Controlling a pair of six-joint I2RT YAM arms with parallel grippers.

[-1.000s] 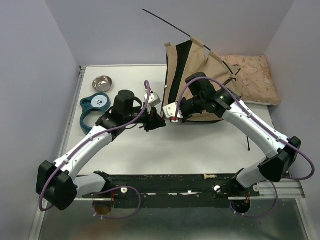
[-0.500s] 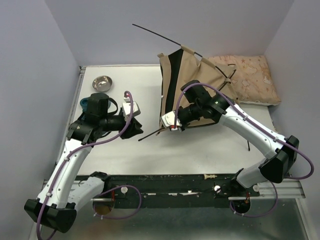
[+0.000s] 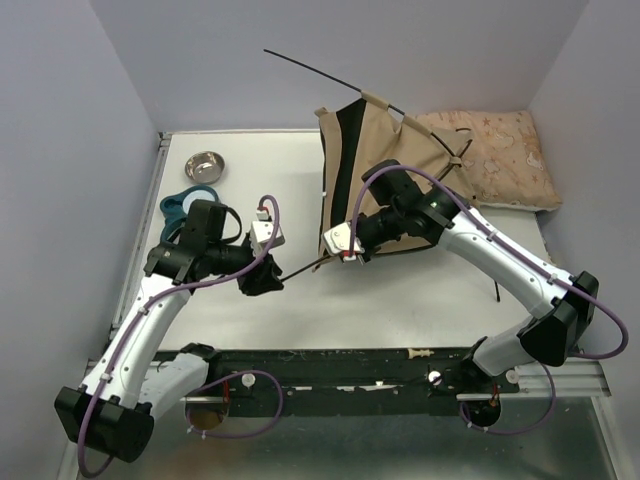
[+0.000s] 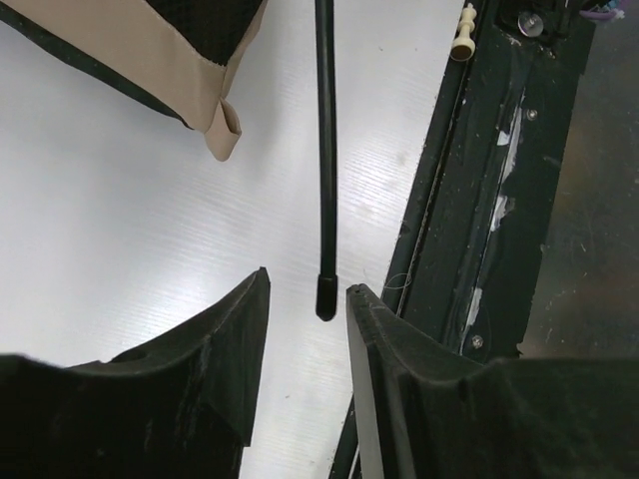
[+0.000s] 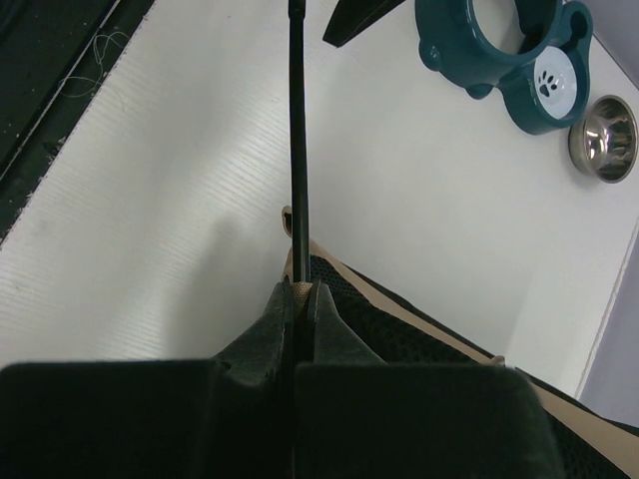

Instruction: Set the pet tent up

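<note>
A teal bowl stand (image 3: 178,208) with a white paw-print disc lies on the white table (image 3: 400,300), left of and beyond the left fingers (image 4: 215,339). A small steel bowl (image 3: 204,165) sits just past the stand. A pink patterned cushion (image 3: 505,150) lies well beyond the right fingers (image 5: 270,319), off to their right. A small cream peg (image 3: 420,354) rests on the black rail (image 3: 330,365), nearer than both.

Top: placed high behind, faced down.
Wrists: held close to the table (image 4: 120,249).
Shared: black pole (image 4: 325,150), seen by all 3.

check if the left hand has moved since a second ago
Yes. The left hand has drawn back to the left, away from the pet tent, ending nearer the teal bowl stand, which stayed put.
</note>
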